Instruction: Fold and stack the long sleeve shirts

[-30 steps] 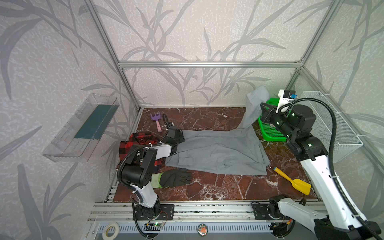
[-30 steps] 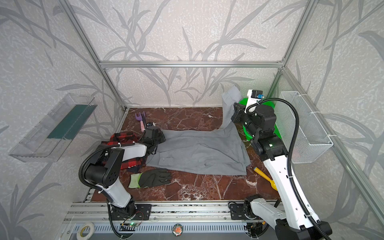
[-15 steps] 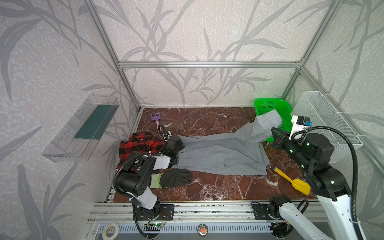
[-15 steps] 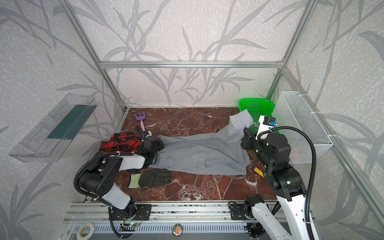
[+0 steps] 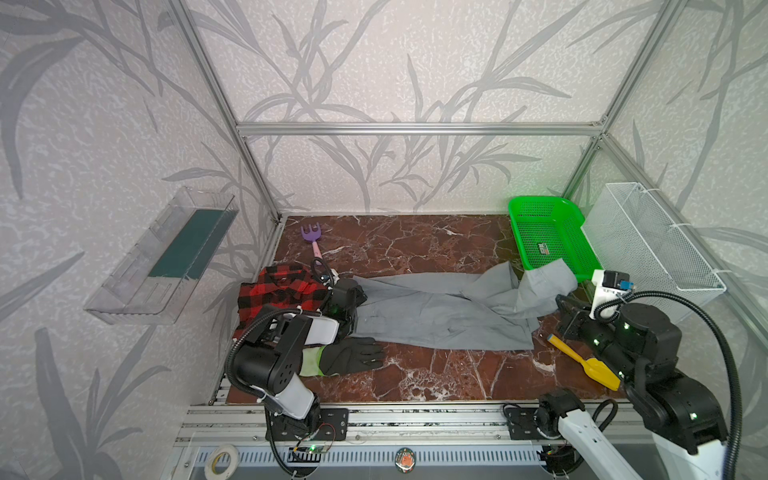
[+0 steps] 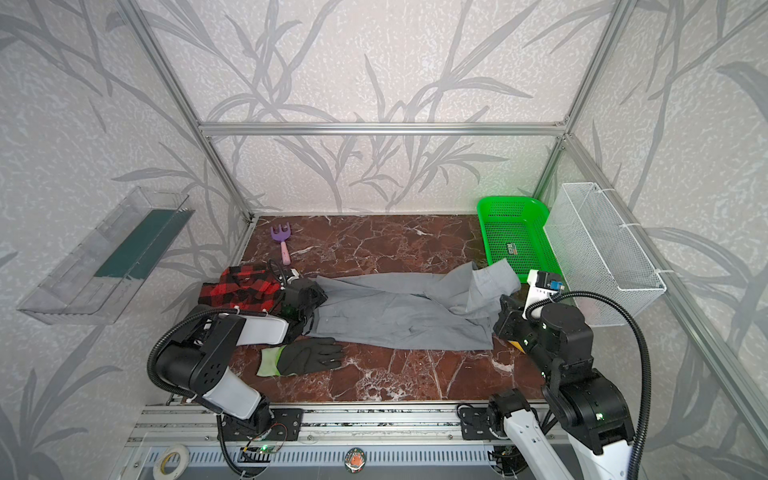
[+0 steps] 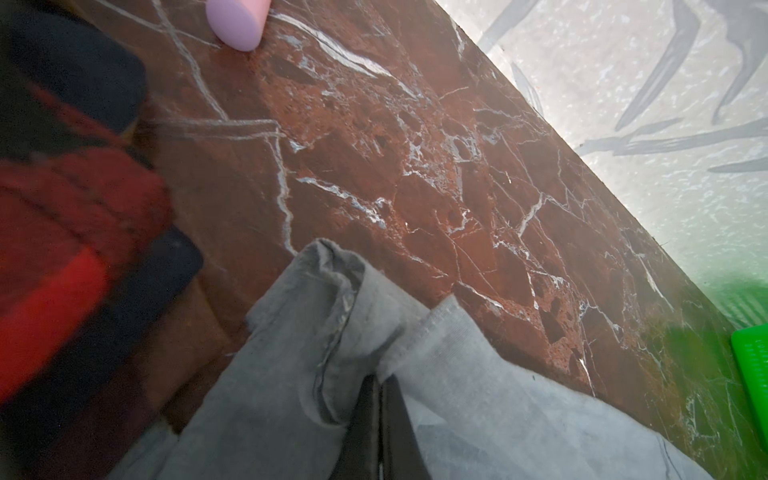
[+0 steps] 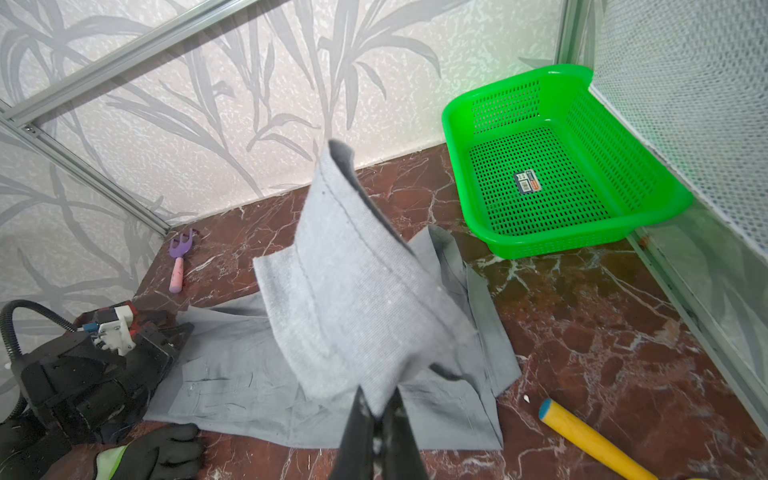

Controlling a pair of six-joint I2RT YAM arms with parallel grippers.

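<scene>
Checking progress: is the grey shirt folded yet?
Not folded: grey shirt lies spread on the table, one sleeve lifted in the right pincer.

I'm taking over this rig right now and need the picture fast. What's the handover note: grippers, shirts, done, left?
Left gripper: shut on the grey shirt's end beside the plaid shirt.
Right gripper: shut on the grey shirt's sleeve, lifted off the table near the green basket.
Grey shirt lies spread mid-table; plaid shirt folded at the left edge.
Done: plaid shirt folded; no stack visible.
Left: fold the grey shirt, stack both.
</scene>
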